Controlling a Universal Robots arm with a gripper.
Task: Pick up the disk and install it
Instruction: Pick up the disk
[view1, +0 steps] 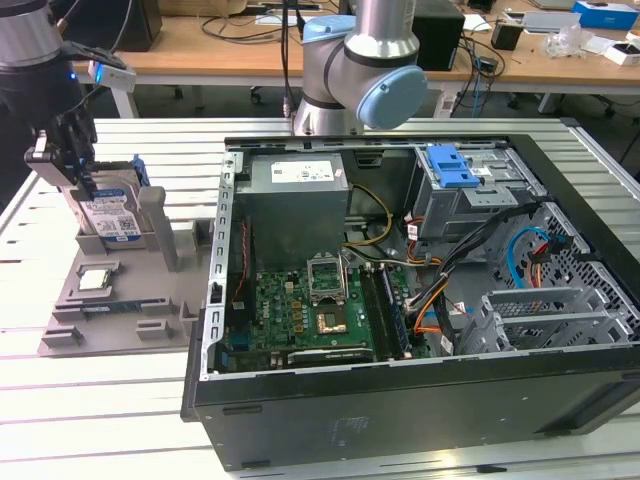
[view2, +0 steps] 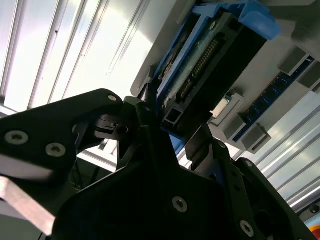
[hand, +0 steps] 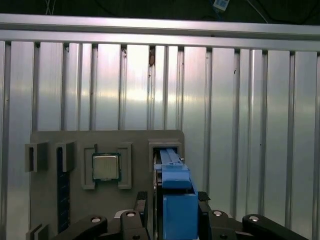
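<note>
Your gripper (hand: 172, 199) sits nearest the lens in the first wrist view, fingers open on both sides of the disk (hand: 176, 180). The disk stands upright in a slot of the grey holder (view1: 110, 315), near the processor chip (view1: 95, 280), well apart from the open computer case (view1: 400, 400) toward the exterior view's right.

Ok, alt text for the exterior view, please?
At the exterior view's left, the gripper's open fingers straddle the disk, which stands upright in a grey holder on the slatted table. An open computer case lies to that view's right, motherboard exposed.
</note>
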